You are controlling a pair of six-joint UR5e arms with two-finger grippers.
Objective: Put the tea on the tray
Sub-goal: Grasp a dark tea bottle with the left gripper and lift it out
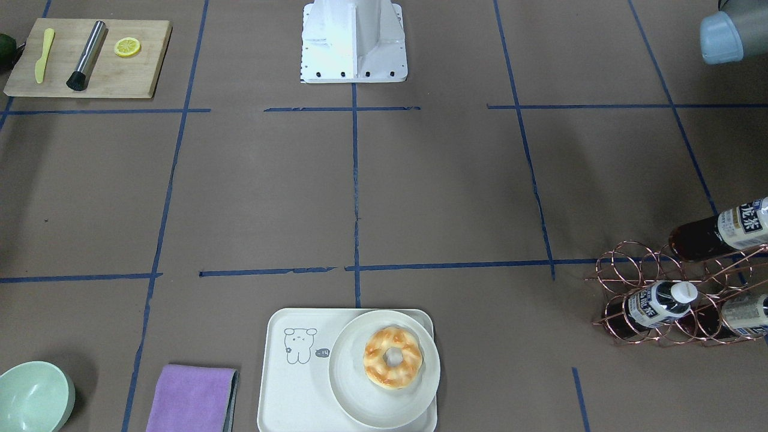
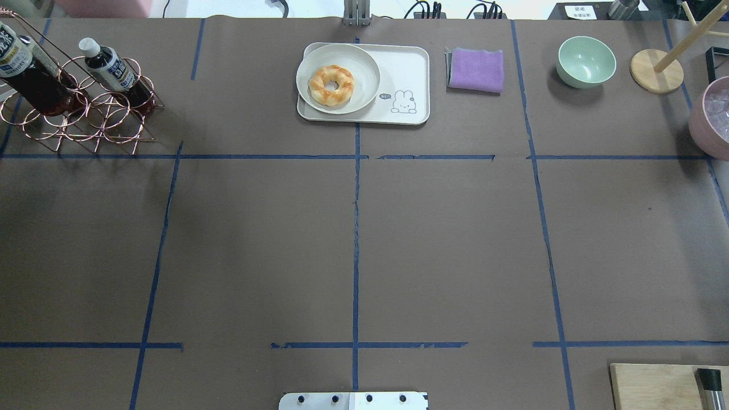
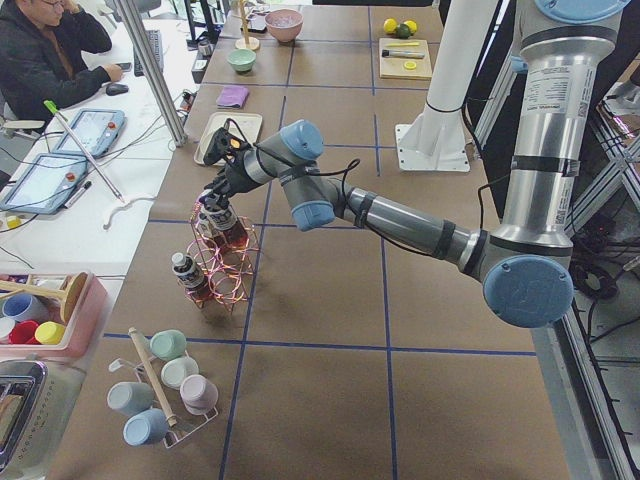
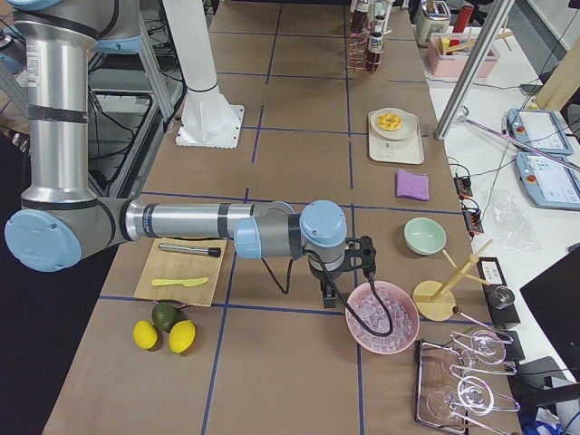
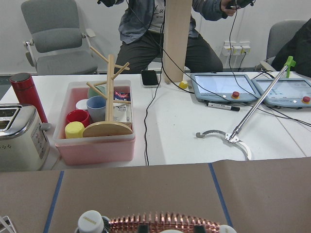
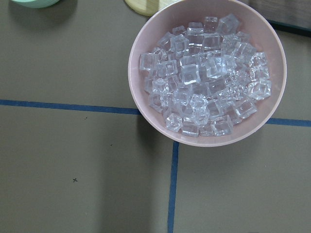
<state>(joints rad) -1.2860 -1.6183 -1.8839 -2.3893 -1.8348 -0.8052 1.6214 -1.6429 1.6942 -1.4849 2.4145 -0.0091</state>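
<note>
the right arm's gripper (image 4: pixel 327 280) hangs near the pink bowl (image 4: pixel 381 343) of ice cubes (image 4: pixel 381 314).

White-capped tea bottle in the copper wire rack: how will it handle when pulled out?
The small clear plastic bottle of dark tea looks full, so probably heavy for its size. Its round body would likely roll if laid down. It stands upright in the copper wire rack, so it may snag the rings.

Purple cloth (image 2: pixel 475 69) beside mint bowl (image 2: pixel 586 61) — donut (image 2: pixel 331 85) on round plate (image 2: pixel 367 71) — pink bowl (image 6: pixel 214 141) of ice cubes (image 6: pixel 194 73)
</note>
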